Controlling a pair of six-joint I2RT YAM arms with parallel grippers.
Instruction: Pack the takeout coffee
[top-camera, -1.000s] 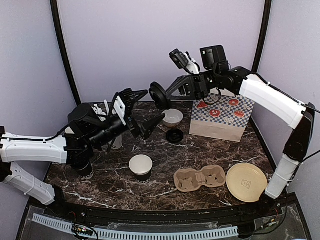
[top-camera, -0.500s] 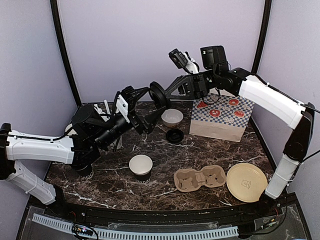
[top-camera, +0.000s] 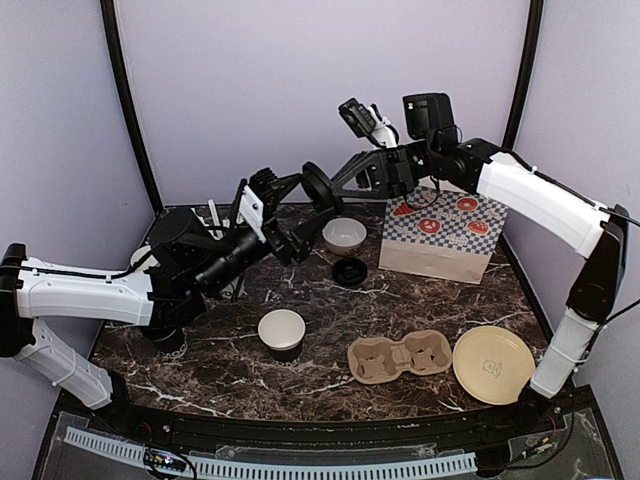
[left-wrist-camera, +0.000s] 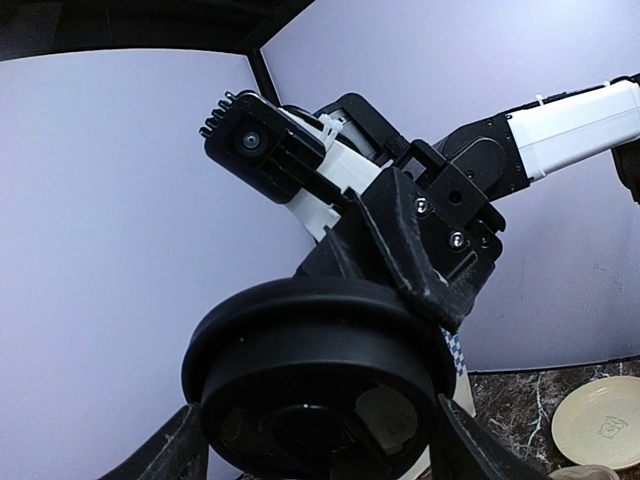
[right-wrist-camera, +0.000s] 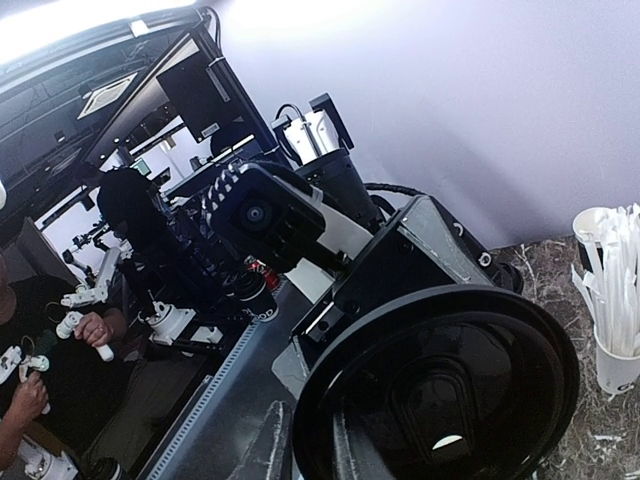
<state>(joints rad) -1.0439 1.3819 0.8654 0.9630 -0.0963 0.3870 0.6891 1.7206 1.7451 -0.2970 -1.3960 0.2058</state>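
A round black lid (top-camera: 318, 187) hangs in the air above the back of the table, pinched by its rim in my shut right gripper (top-camera: 332, 184). The right wrist view shows the lid (right-wrist-camera: 440, 390) nearly face-on between that gripper's (right-wrist-camera: 310, 445) fingers. My left gripper (top-camera: 303, 208) stands open around the same lid (left-wrist-camera: 315, 370), one finger (left-wrist-camera: 170, 450) at each side of it, close to the rim. An open black cup (top-camera: 282, 333), white inside, stands on the table at front centre. A second black lid (top-camera: 350, 271) lies flat behind it.
A white bowl (top-camera: 345, 234) sits near the back. A checked paper bag (top-camera: 440, 235) stands at the back right. A cardboard cup carrier (top-camera: 400, 357) and a beige round plate (top-camera: 493, 364) lie at the front right. A white cup of sticks (right-wrist-camera: 612, 300) stands behind my left arm.
My left gripper has stayed at the lid held by the right gripper, and its jaws have narrowed around it. The right arm has stayed in place.
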